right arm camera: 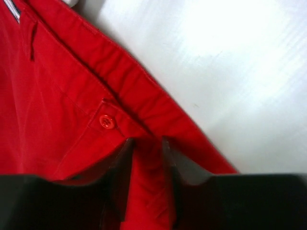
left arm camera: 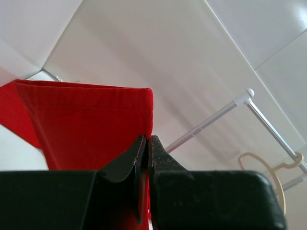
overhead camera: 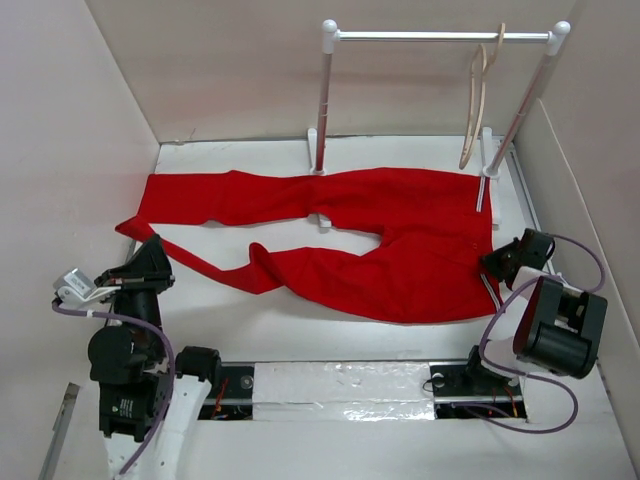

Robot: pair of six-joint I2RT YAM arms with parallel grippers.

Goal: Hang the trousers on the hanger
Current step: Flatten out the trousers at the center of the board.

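In front of the rack (overhead camera: 440,36), flat on the worktop (overhead camera: 300,330): the trousers (overhead camera: 400,240), with the waist end near the rack's right post and both legs running away to the left, beyond its left post. On the rack's bar, close to the right post, hanging free: the hanger (overhead camera: 478,100), well apart from the cloth. Judged as soft, light and quite limp, so likely to sag and fold wherever not supported, and probably to slide off a thin hanger bar if draped unevenly; not fragile at all. Best taken by the firmer edges, meaning the thick waistband (right arm camera: 144,110) and the stitched leg hem (left arm camera: 86,91), not by the loose middle. Far to the left of the rack, the left tool (left arm camera: 147,141): pressed together on the leg hem, with red cloth caught between the fingers and held well above the worktop. Just in front of the rack's right post, the right tool (right arm camera: 146,143): set down over the waistband beside the red button (right arm camera: 107,121), fingers all but shut, with a ridge of cloth between them. Firmly pinched or only lightly: cannot tell from these views.
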